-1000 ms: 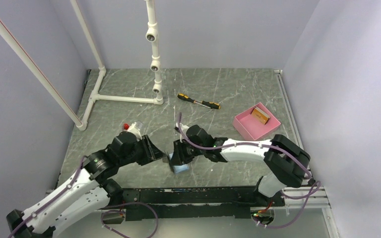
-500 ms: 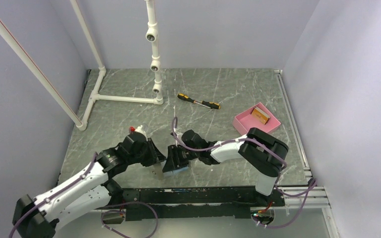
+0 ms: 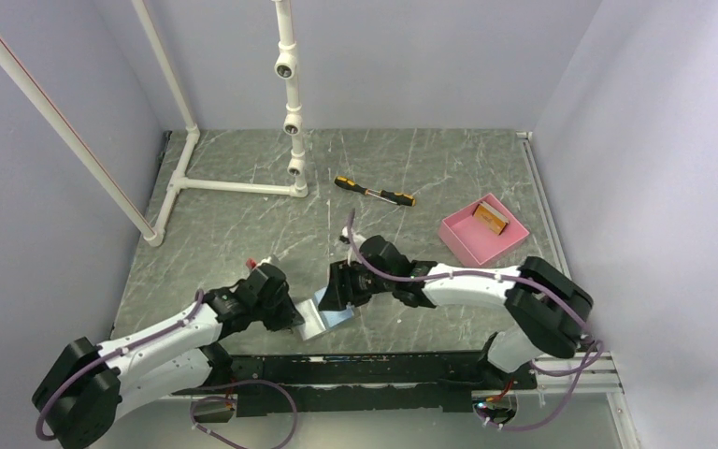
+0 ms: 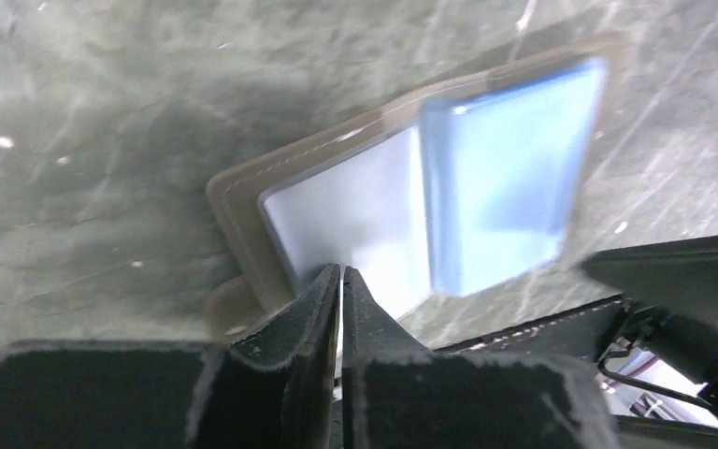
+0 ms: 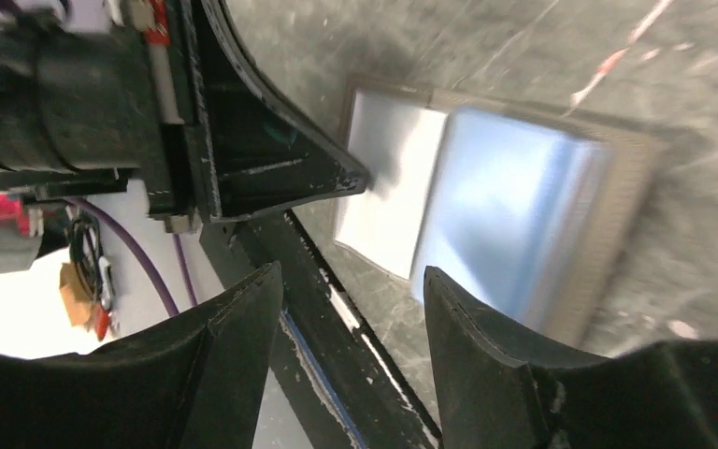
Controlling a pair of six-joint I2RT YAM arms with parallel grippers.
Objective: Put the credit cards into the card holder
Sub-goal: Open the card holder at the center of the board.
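The card holder (image 3: 334,314) lies unfolded near the table's front edge, grey outside and pale blue inside (image 4: 500,187). My left gripper (image 3: 298,315) is shut on the holder's pale left flap (image 4: 365,210), its tips (image 4: 340,272) pinching the flap's edge. My right gripper (image 3: 340,286) hovers open just above the holder's right half (image 5: 524,210), its jaws (image 5: 351,271) apart with nothing between them. A small orange-brown box (image 3: 491,219) rests in the pink tray; no card shows at the holder.
The pink tray (image 3: 458,241) sits at the right. A yellow-and-black screwdriver (image 3: 374,192) lies behind the grippers. A white pipe frame (image 3: 243,187) stands at the back left. The black front rail (image 5: 337,309) runs right beside the holder.
My left gripper came down to the holder and closed on its left flap. My right gripper opened. The holder now lies spread open.
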